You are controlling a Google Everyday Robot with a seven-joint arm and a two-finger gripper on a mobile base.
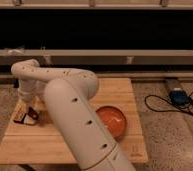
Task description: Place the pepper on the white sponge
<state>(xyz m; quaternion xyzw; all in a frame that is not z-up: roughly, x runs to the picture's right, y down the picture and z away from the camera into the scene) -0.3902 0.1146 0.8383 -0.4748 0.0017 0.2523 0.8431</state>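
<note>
The tool [28, 111] hangs low over the white sponge [20, 116] at the counter's [115, 90] left edge, probably to set down the pepper.

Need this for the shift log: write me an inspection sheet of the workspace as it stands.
Surface: wooden table, light butcher-block top, on a speckled floor.
Job's things: white sponge at the table's left edge; pepper cannot be made out, the spot by the gripper shows only a dark shape.
Clutter: orange bowl right of centre, partly behind the arm.
Grippers: gripper low at the left edge, next to the sponge.
Cables: black cables and a blue device on the floor to the right.
Surroundings: dark wall with pale horizontal rails behind.
</note>
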